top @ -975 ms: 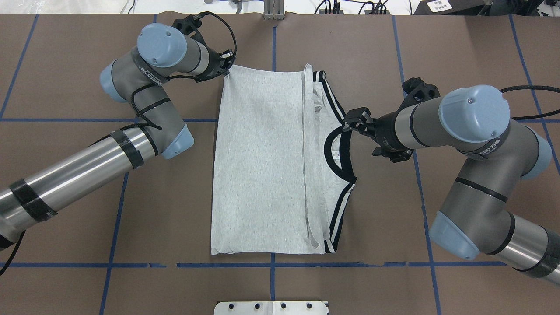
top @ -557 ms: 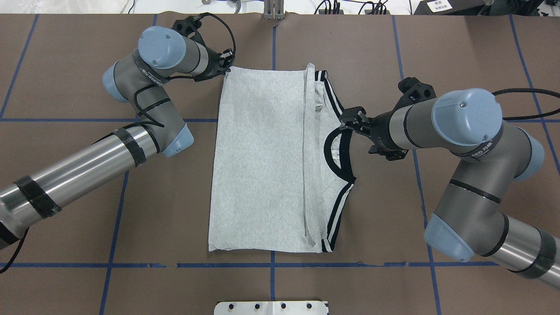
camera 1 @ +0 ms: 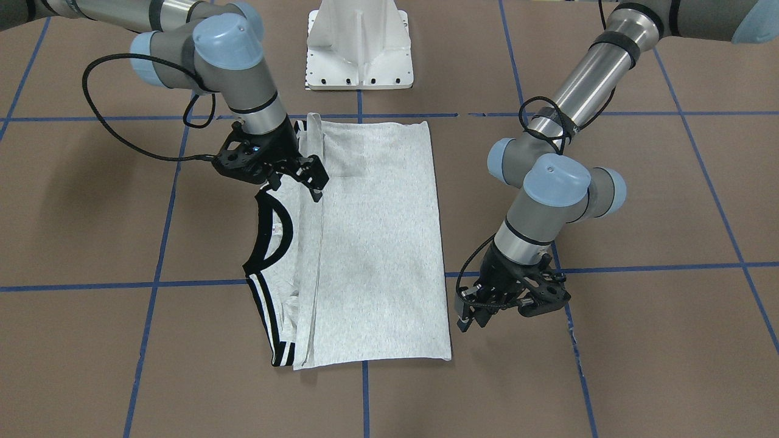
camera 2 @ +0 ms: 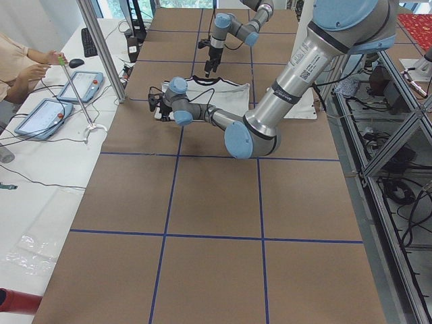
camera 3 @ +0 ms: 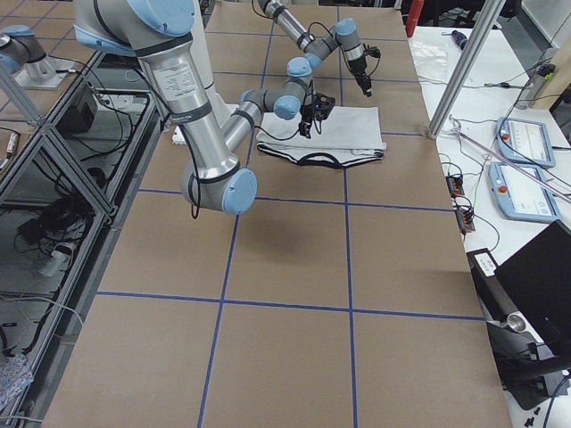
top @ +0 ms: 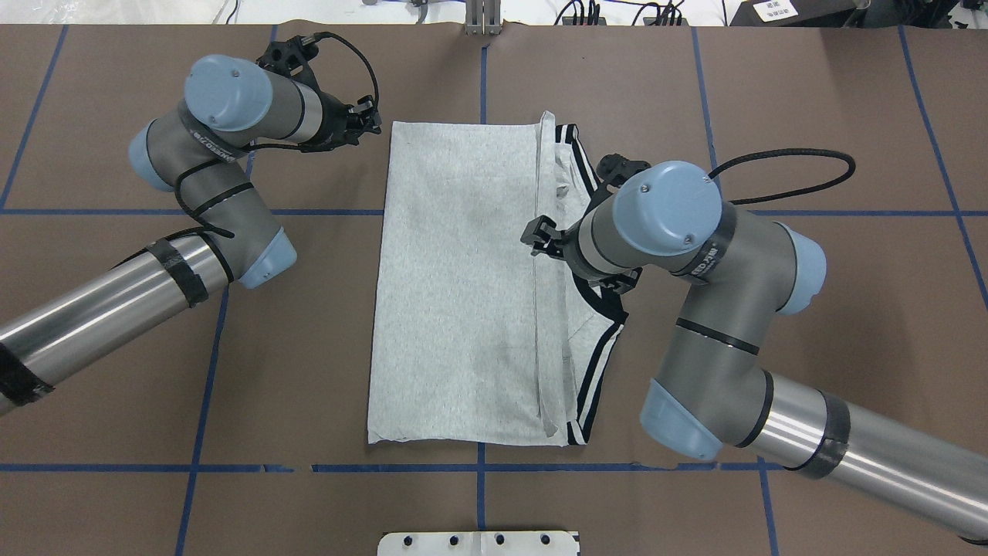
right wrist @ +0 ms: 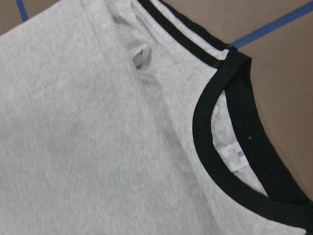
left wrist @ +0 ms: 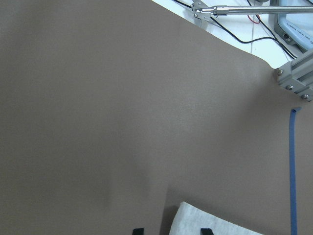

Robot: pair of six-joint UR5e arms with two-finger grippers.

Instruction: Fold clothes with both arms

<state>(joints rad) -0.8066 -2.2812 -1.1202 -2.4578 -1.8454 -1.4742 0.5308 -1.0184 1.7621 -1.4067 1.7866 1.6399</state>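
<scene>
The clothes are one grey T-shirt (top: 455,286) lying flat and folded lengthwise, its black collar (camera 1: 283,228) and striped shoulders on the robot's right side. My left gripper (top: 373,123) hangs open just off the shirt's far left corner, holding nothing. In the left wrist view its fingertips (left wrist: 138,230) stand apart, with that grey corner (left wrist: 205,223) showing between them. My right gripper (top: 535,235) hovers over the shirt by the long fold edge, fingers apparently open and empty. The right wrist view shows the collar (right wrist: 210,142) and label, no fingers.
The white pedestal base (camera 1: 359,48) stands at the robot's edge of the table. Blue tape lines (top: 201,386) grid the brown table top. A person's hands rest at tablets (camera 2: 74,84) on the side desk beyond the far edge.
The right arm swung from the collar leftwards over the shirt's middle. The left gripper drew back left off the shirt's far corner, which now lies flat.
</scene>
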